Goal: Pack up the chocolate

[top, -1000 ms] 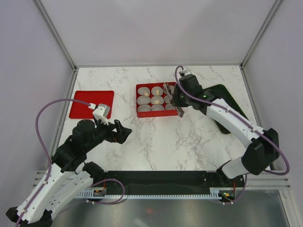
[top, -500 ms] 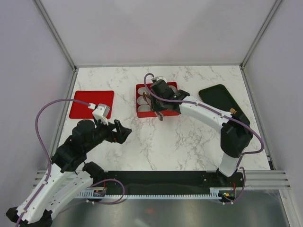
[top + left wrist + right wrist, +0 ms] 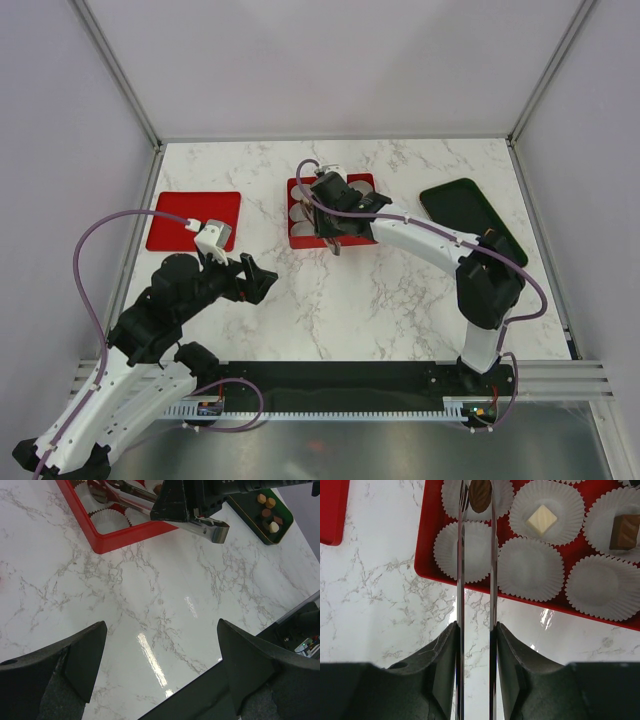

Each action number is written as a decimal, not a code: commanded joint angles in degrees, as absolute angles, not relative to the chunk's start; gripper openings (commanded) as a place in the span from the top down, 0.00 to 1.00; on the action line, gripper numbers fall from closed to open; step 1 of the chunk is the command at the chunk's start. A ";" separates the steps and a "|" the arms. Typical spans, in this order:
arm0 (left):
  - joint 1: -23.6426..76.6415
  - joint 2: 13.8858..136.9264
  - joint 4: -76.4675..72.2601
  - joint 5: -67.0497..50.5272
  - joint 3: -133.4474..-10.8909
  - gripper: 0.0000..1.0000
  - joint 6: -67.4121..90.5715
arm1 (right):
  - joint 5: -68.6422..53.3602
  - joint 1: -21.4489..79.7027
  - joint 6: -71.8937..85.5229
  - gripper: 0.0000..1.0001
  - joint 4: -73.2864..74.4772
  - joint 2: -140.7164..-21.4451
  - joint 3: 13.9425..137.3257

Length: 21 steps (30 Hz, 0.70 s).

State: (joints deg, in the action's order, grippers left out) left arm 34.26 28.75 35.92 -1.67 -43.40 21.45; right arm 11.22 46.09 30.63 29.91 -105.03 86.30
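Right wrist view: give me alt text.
Metal tongs in the right end effector open around a dark brown chocolate in a paper cup in the red box; a cream-white piece and a brown piece sit in neighbouring cups.

From high behind my bases, the fixed camera looks down on the red box [image 3: 300, 242]. My right wrist camera hangs close above it, and my left sights it obliquely from farther off.

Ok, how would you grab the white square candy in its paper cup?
Come straight down from above and pinch two opposite flat sides of the white square candy. It lies flat, turned like a diamond, and the paper cup walls ring it, so sideways won't work.
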 commanded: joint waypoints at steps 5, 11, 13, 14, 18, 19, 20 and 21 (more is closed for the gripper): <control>34.63 28.56 35.24 -1.32 -43.15 0.00 21.80 | 13.27 46.32 30.41 0.57 27.68 -106.08 88.50; 34.63 28.48 35.16 -1.23 -43.16 0.00 21.80 | 14.59 46.32 29.62 0.54 27.60 -105.47 89.65; 34.54 28.57 35.16 -1.32 -43.24 0.00 21.80 | 14.94 46.41 29.36 0.54 27.77 -105.21 90.26; 34.63 28.48 35.16 -1.14 -43.16 0.00 21.71 | 14.94 46.32 29.09 0.53 27.86 -105.03 90.52; 34.63 28.74 35.24 -0.97 -43.07 0.00 21.80 | 14.42 46.32 29.09 0.53 29.61 -102.93 91.93; 34.63 29.00 35.16 -0.88 -43.07 0.00 21.80 | 13.72 46.41 29.09 0.53 30.14 -102.14 92.19; 34.63 29.26 35.24 -0.79 -43.07 0.00 21.88 | 13.54 46.32 29.00 0.54 30.93 -101.35 92.37; 34.63 29.53 35.33 -0.70 -43.07 0.00 21.88 | 13.62 46.41 29.18 0.54 32.94 -99.68 92.63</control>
